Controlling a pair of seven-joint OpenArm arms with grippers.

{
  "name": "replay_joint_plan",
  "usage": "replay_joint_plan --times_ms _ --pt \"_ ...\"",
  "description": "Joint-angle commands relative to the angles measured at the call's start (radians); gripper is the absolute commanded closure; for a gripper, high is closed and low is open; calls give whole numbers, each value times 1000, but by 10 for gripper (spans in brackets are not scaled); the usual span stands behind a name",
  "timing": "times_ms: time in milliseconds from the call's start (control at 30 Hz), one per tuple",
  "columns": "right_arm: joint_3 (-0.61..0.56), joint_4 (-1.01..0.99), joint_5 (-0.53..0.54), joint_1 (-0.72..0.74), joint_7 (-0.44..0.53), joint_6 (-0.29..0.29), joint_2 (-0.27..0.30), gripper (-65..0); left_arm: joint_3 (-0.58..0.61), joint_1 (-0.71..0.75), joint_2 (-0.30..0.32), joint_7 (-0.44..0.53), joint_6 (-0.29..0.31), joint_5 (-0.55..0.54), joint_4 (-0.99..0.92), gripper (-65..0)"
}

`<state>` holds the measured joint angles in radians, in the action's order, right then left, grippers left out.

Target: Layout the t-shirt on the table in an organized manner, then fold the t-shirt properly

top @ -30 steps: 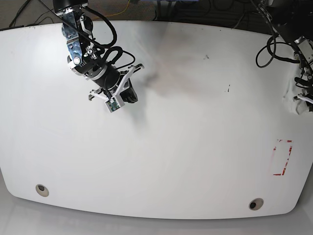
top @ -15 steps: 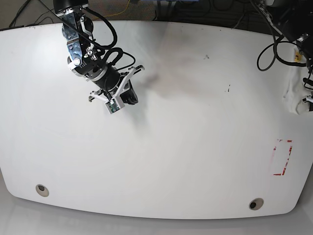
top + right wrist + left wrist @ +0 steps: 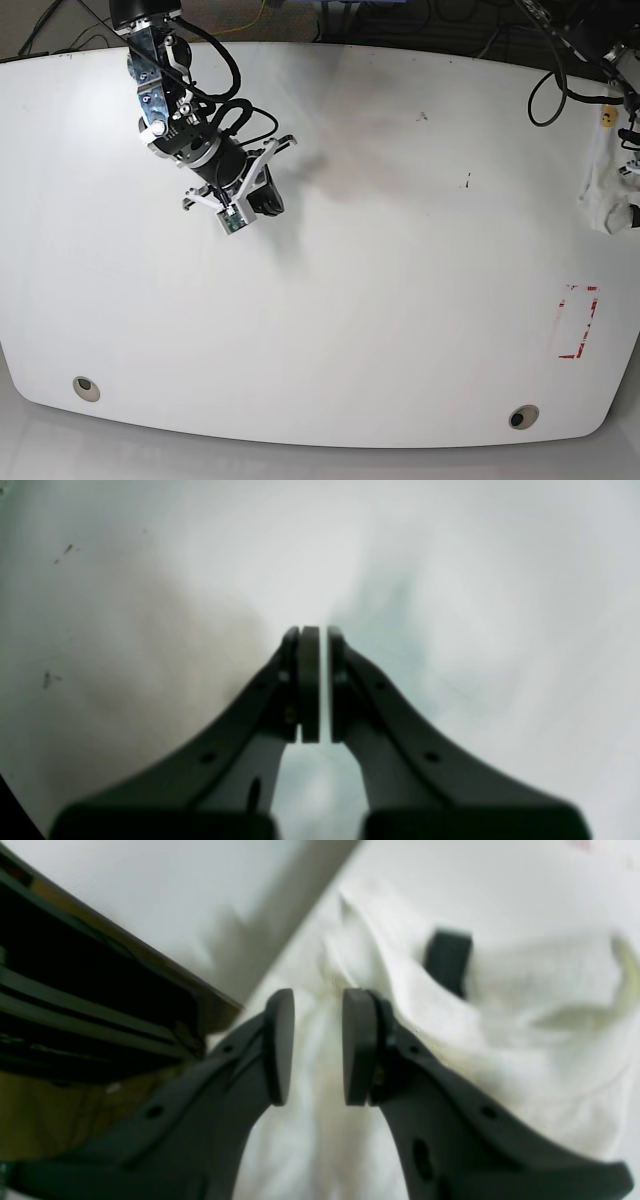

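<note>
Lying in a bunch at the right edge of the worktop (image 3: 400, 330), near its far corner, the t-shirt (image 3: 500, 1040) has the left hand (image 3: 310, 1045) above it. The right hand (image 3: 314, 682) hovers over the bare far-left part, its fingers pressed together on nothing.

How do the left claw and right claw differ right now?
The left claw has its pads apart with bunched white t-shirt beyond them; the right claw is shut on nothing. The left claw sits by the table edge; the right hangs over bare tabletop. Both have dark pads.
</note>
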<state>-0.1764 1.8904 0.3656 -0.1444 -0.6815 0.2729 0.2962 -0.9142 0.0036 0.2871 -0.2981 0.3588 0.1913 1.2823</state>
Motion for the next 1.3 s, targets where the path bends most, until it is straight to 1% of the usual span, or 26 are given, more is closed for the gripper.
replay_joint_plan --times_ms 0,333,567,933,1133,1267 --pt "4 19 6 15 29 4 7 -18 7 -17 27 30 -7 -8 -19 -152" --pt "4 19 6 9 29 4 7 -18 11 -119 31 30 -8 -2 -129 -152" --pt "2 19 6 6 29 4 7 -18 105 -161 30 30 -10 -3 -143 -152" --pt "5 21 8 6 29 4 7 -18 172 -185 27 29 -10 -2 -157 -150" --pt "5 21 8 6 29 4 7 -18 174 -182 27 29 -5 -8 -125 -150" --pt "5 19 8 6 29 4 7 -18 175 -176 21 27 3 -8 -45 -150"
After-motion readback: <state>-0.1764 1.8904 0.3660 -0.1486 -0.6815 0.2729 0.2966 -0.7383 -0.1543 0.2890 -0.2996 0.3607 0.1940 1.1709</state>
